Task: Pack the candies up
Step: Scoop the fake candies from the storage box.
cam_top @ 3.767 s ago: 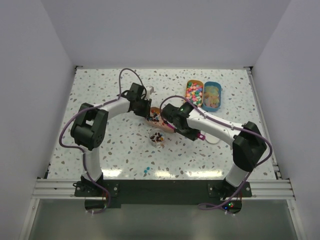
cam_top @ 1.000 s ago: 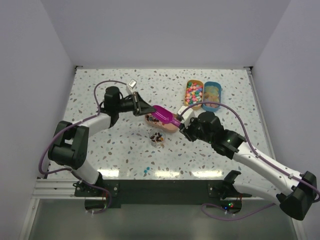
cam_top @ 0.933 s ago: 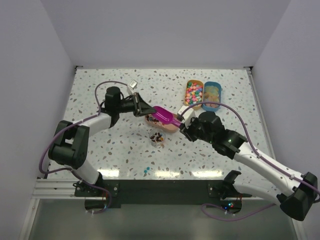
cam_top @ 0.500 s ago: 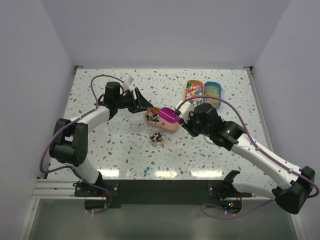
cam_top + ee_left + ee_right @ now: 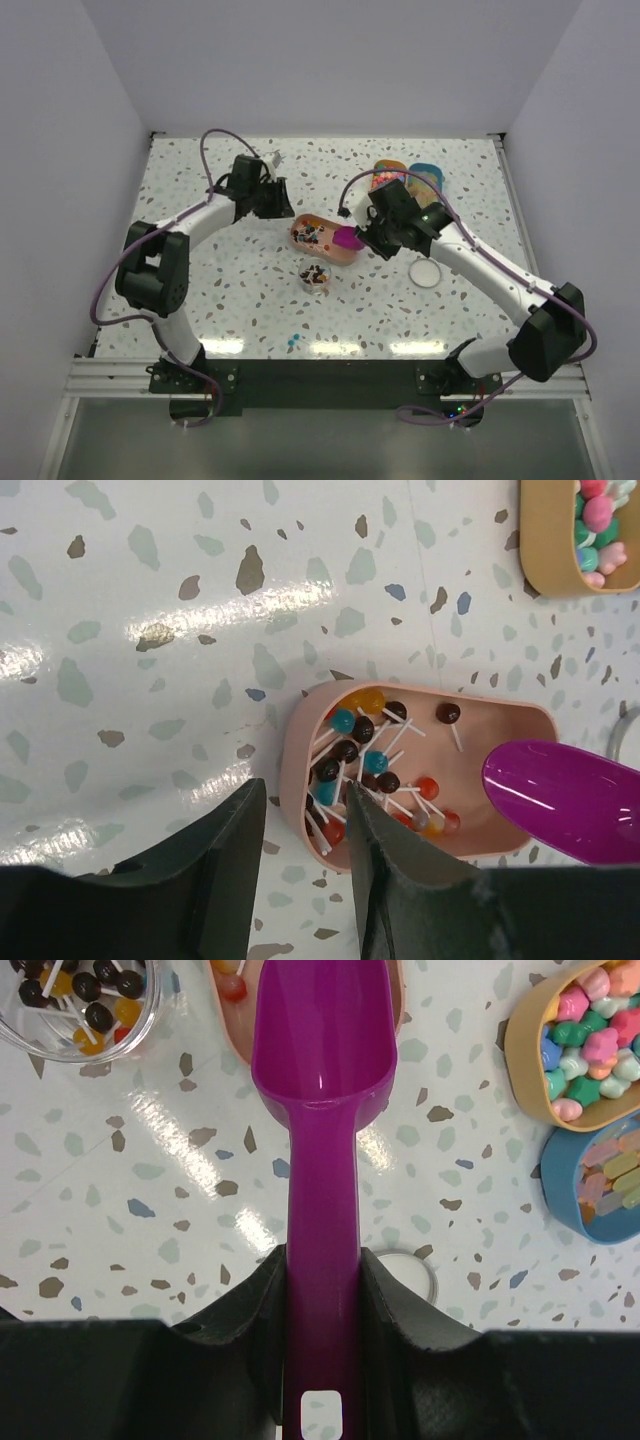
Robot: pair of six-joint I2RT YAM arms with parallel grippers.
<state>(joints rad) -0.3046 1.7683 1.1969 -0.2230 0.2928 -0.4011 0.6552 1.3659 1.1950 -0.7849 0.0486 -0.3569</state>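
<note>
1. Plainly, the candies (image 5: 365,765) lay heaped at the left end of the pink tray (image 5: 292,760) in the middle of the counter (image 5: 230,290). More sat in the clear cup (image 5: 316,273) just nearer.
2. My right tool (image 5: 322,1272) was clamped on the handle of the purple scoop (image 5: 323,1050), whose empty bowl sat over the tray's right end.
3. My left tool (image 5: 300,830) had its jaws apart above and just behind the tray's left end, gripping nothing.
4. I judged the pieces light, hard and apt to roll, with thin sticks that could tangle. They looked too small to pinch, so the scoop should slide under the heap.
</note>
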